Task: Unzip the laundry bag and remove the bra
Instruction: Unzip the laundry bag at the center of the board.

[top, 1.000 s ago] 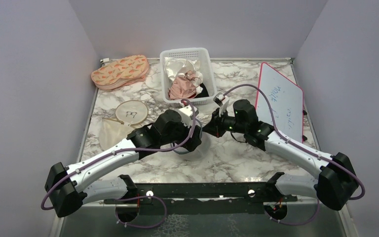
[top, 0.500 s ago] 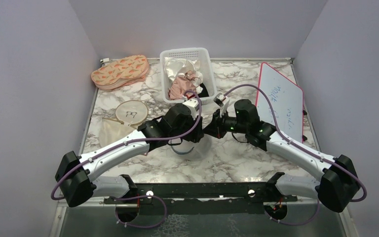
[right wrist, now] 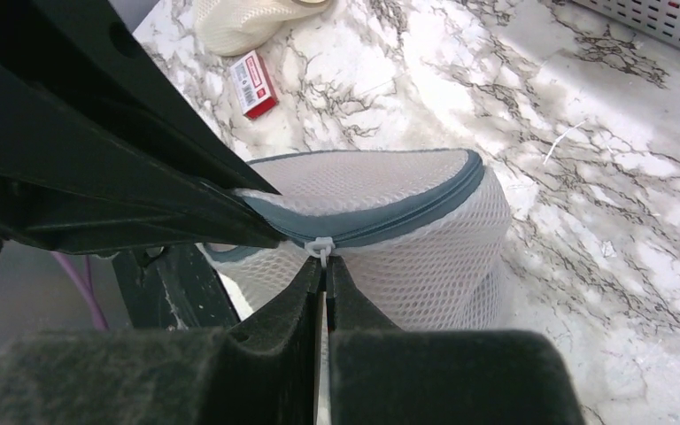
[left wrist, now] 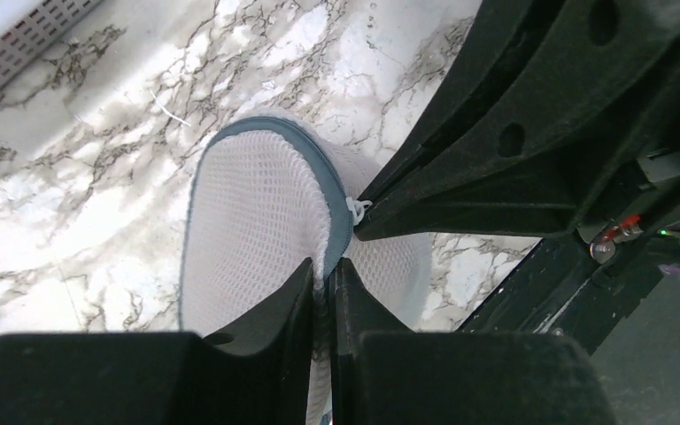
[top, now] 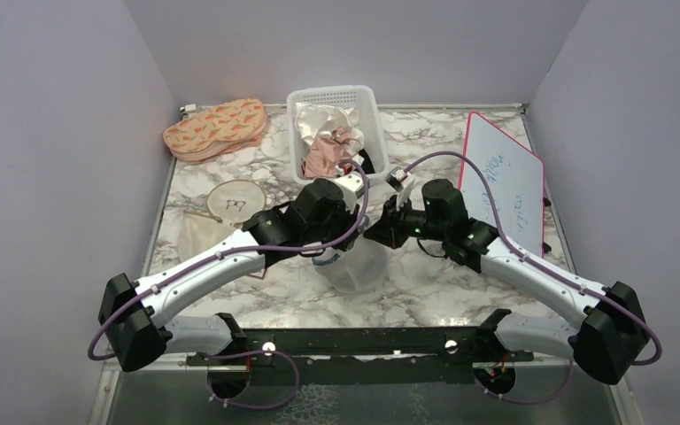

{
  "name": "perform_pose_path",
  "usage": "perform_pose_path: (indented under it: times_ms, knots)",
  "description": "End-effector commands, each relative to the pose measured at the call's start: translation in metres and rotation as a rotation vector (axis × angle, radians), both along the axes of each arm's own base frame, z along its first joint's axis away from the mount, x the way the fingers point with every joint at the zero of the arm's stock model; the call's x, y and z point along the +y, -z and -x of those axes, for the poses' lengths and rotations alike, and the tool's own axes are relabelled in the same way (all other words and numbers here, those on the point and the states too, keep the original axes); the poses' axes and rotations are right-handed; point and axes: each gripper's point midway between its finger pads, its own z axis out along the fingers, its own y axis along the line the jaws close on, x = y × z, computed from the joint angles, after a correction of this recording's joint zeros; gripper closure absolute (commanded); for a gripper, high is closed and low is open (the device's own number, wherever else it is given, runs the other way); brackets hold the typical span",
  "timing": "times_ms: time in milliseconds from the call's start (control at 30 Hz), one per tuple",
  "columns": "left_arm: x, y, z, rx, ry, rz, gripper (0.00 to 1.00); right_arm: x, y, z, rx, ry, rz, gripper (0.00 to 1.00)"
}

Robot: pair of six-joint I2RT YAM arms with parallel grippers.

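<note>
The laundry bag (top: 360, 266), a white mesh drum with a blue-grey zip rim, stands mid-table between my two arms. My left gripper (left wrist: 323, 270) is shut, pinching the mesh and rim at the bag's top edge. Its dark body crosses the right wrist view, hiding the zip left of the pull. My right gripper (right wrist: 326, 267) is shut on the small white zip pull (right wrist: 320, 245), which also shows in the left wrist view as the zip pull (left wrist: 355, 208). To the right of the pull the zip (right wrist: 407, 212) looks closed. The bra is hidden; nothing pink shows through the mesh.
A white slotted basket (top: 332, 93) with pink and cream cloths stands at the back. A whiteboard (top: 505, 181) lies on the right. A patterned pouch (top: 217, 128), a round hoop (top: 236, 201) and a cream pouch (top: 197, 241) are on the left. A small red box (right wrist: 254, 84) lies nearby.
My left arm has moved slightly forward over the bag, and its jaws have gone from open to shut on the rim. The right gripper has stayed shut on the zip pull.
</note>
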Motion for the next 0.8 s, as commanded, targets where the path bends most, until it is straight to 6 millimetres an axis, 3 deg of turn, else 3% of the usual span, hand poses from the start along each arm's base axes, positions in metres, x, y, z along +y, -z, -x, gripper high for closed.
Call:
perform_pose_path:
  times_ms: [0,300,533,667,767]
  knots:
    - [-0.001,-0.033,-0.007,-0.124,0.067,-0.004,1.00,-0.010,0.001,-0.012,-0.011,0.098,0.034,0.99]
    - [-0.007,-0.047,0.000,-0.221,0.233,-0.018,1.00,-0.024,0.003,-0.038,-0.043,0.239,0.085,0.99]
    - [0.018,-0.044,-0.035,-0.467,0.192,-0.198,1.00,-0.032,0.005,-0.053,-0.036,0.267,0.097,0.99]
    - [0.013,-0.055,-0.037,-0.639,0.236,-0.128,1.00,-0.021,0.001,-0.051,-0.049,0.202,0.064,0.99]
    - [0.014,-0.052,-0.028,-0.658,0.228,-0.054,1.00,-0.012,0.002,-0.042,-0.043,0.124,0.037,0.99]
